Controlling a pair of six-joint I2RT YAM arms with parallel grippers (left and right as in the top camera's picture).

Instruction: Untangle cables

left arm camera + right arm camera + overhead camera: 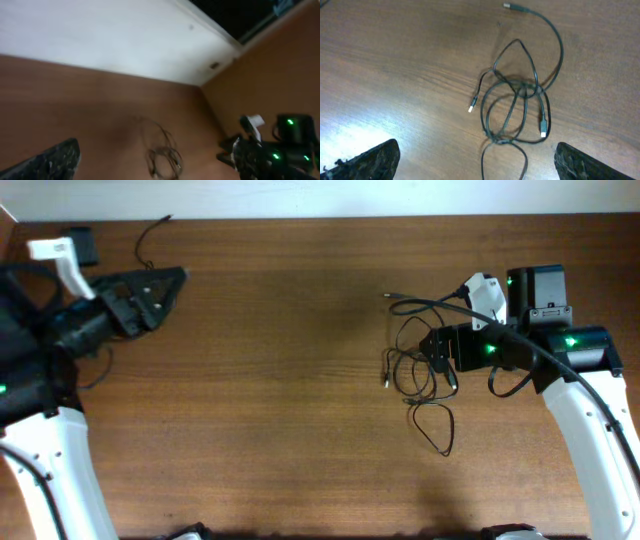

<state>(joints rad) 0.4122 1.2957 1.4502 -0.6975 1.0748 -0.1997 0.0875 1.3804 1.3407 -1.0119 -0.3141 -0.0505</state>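
The cables (418, 375) lie in a loose tangle of thin black loops on the wooden table, right of centre. My right wrist view shows the same cables (520, 95) with small plugs (470, 108) sticking out of the knot. My right gripper (440, 358) hovers over the tangle's right side, open. Its fingers (370, 162) stand wide apart, with only the cable tangle on the table below them. My left gripper (172, 288) is far off at the back left, open and empty. From there the cables (162, 155) look small and blurred. Another thin black wire (145, 245) lies apart at the back left.
A white wall (320, 198) runs along the table's back edge. The right arm (270, 155) with its green lights shows in the left wrist view, beside the tangle. Bare wood (280, 380) stretches between the two arms.
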